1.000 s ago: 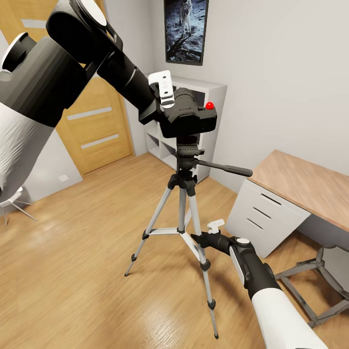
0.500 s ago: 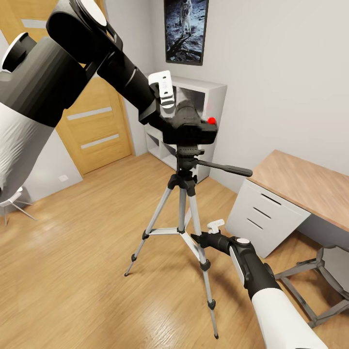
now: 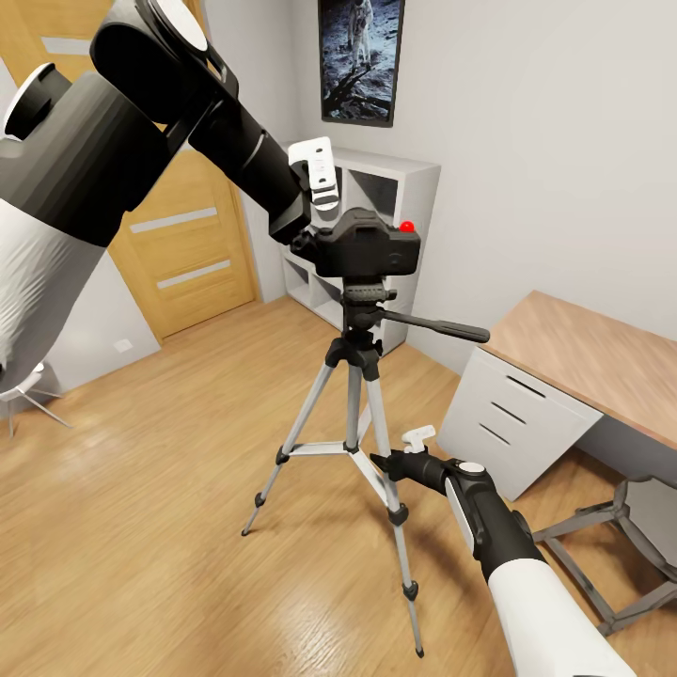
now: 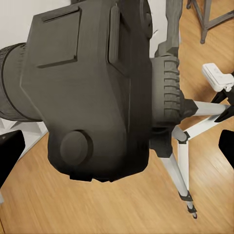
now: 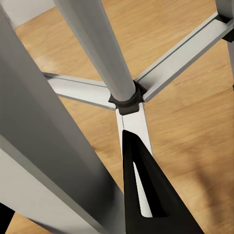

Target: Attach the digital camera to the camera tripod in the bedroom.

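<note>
The left gripper [image 3: 315, 221], upper centre of the head view, sits against the digital camera [image 3: 367, 246]; whether its fingers are clamped cannot be told. The camera rests level atop the camera tripod [image 3: 362, 376] at frame centre. The left arm slants up toward the upper left. The right gripper [image 3: 385, 463], lower centre, is beside a tripod leg [image 5: 105, 53]; its jaw state is unclear. Behind stands a white shelf [image 3: 414, 188], contents indiscernible.
</note>
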Robot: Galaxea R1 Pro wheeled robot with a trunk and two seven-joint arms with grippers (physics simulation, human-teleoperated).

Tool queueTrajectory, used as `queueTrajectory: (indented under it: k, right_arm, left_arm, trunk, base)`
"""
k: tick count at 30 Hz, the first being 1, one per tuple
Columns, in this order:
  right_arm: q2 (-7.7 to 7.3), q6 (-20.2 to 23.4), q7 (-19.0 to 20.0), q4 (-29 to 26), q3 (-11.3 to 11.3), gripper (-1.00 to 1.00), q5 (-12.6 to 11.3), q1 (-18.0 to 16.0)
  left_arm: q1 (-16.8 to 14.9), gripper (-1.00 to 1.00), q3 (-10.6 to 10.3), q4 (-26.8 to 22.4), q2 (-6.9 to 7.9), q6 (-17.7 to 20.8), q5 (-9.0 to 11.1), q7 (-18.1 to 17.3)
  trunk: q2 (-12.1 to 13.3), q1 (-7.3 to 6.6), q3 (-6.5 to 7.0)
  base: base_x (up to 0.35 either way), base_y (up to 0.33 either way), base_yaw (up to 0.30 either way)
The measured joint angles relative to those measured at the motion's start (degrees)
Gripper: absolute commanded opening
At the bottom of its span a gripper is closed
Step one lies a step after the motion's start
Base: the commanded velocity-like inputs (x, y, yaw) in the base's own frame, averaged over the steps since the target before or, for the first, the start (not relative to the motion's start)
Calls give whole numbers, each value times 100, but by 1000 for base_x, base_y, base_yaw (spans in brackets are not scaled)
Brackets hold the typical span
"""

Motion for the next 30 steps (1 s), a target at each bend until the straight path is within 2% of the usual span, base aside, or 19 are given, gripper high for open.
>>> queueTrajectory:
  k: [12, 19, 23, 27, 28, 30]
  right_arm:
    - [0, 0, 0, 0, 0, -100, 0, 0]
    - [0, 0, 0, 0, 0, -100, 0, 0]
    - [0, 0, -1, 0, 0, -100, 0, 0]
    - [0, -2, -1, 1, 0, -100, 1, 0]
    - [0, -1, -1, 0, -1, -100, 2, 0]
    - [0, -2, 0, -1, 0, -100, 2, 0]
  left_arm:
    - [0, 100, 22, 20, 7, 31, 9, 23]
    - [0, 100, 155, 142, 141, 83, 23, 38]
    - [0, 100, 521, 293, 386, 219, 28, 45]
    - [0, 100, 972, 442, 661, 359, 29, 49]
    - [0, 100, 1168, 560, 813, 437, 31, 45]
    - [7, 100, 1326, 725, 994, 513, 52, 29]
  trunk:
    - [0, 0, 0]
    - [0, 0, 0]
    - [0, 0, 0]
    - [0, 0, 0]
    - [0, 0, 0]
    - [0, 0, 0]
  base:
    - [0, 0, 0]
    - [0, 0, 0]
    - [0, 0, 0]
    - [0, 0, 0]
    - [0, 0, 0]
    - [0, 0, 0]
